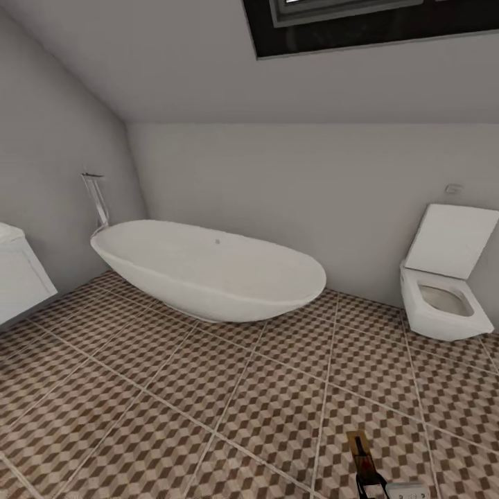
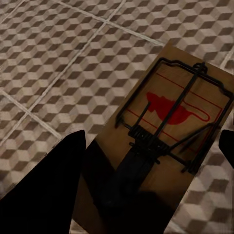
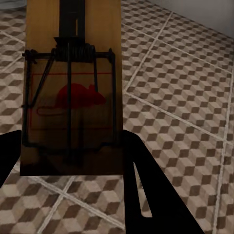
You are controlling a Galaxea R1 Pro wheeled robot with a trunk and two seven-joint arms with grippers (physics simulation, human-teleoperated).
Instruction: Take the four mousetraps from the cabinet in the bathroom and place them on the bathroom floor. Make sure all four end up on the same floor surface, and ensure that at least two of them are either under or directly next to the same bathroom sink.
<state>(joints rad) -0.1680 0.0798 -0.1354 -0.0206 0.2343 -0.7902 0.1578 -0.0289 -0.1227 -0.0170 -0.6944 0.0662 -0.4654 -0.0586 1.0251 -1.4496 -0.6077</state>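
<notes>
Two mousetraps show close up, one before each wrist camera. In the left wrist view a mousetrap (image 2: pixel 168 131) lies between the left gripper's (image 2: pixel 146 161) dark fingers (image 2: pixel 53 185), a brown board with black wire parts and a red mouse print, held above the bathroom floor (image 2: pixel 63 63); the fingers stand on either side of the board and appear closed on it. In the right wrist view another mousetrap (image 3: pixel 73 92) is gripped the same way by the right gripper (image 3: pixel 68 161), one finger (image 3: pixel 146 195) at its edge, over the cube-patterned tiles.

The head view gives the room instead. At its left edge is the corner of a white vanity (image 1: pixel 17 274). Next comes a white oval bathtub (image 1: pixel 208 270) with a chrome floor-standing tap (image 1: pixel 97 201) at its left end, standing against the grey wall. To the right hangs a white toilet (image 1: pixel 443 277) with its lid raised. Above, a dark skylight (image 1: pixel 374 21) cuts the sloped ceiling. At the bottom right, a mousetrap's brown end (image 1: pixel 360 450) pokes up over the tiles, with a pale piece of the right arm (image 1: pixel 407 491) just beside it.
</notes>
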